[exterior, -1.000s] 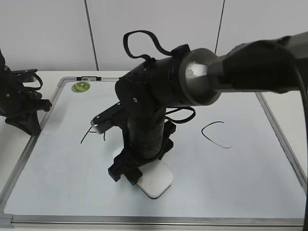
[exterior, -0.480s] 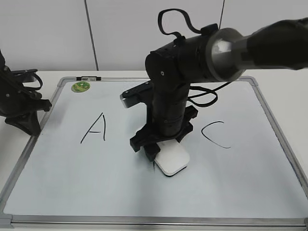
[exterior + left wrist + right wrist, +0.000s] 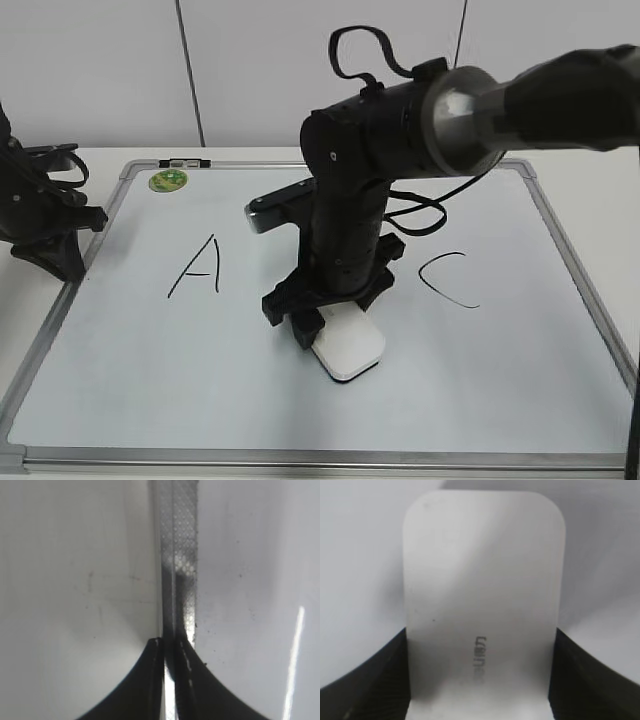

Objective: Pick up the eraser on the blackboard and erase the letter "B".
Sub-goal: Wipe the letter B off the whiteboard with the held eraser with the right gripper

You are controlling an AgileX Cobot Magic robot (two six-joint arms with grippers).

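The right gripper (image 3: 480, 680) has its two dark fingers (image 3: 365, 680) pressed against the long sides of the white eraser (image 3: 482, 605), clamping it between them; small grey lettering shows on the eraser's top. In the exterior view that gripper (image 3: 318, 318) points down from the right arm (image 3: 400, 130), which reaches in from the right edge of the desk, and the eraser (image 3: 347, 347) lies flat on the blackboard (image 3: 130, 370), near the middle of the board and somewhat toward the front edge of the desk. The black "A" (image 3: 198, 266) stands on the board to the left of the eraser, the black "C" (image 3: 448, 279) to its right. The letter "B" cannot be seen; the arm and eraser cover the space between the two letters. A green round sticker (image 3: 167, 180) sits at the board's far-left corner.

The left gripper (image 3: 170, 680) has its fingers closed together, holding nothing, over the board's silver frame (image 3: 177, 555). In the exterior view it (image 3: 50, 235) sits at the left edge of the desk.
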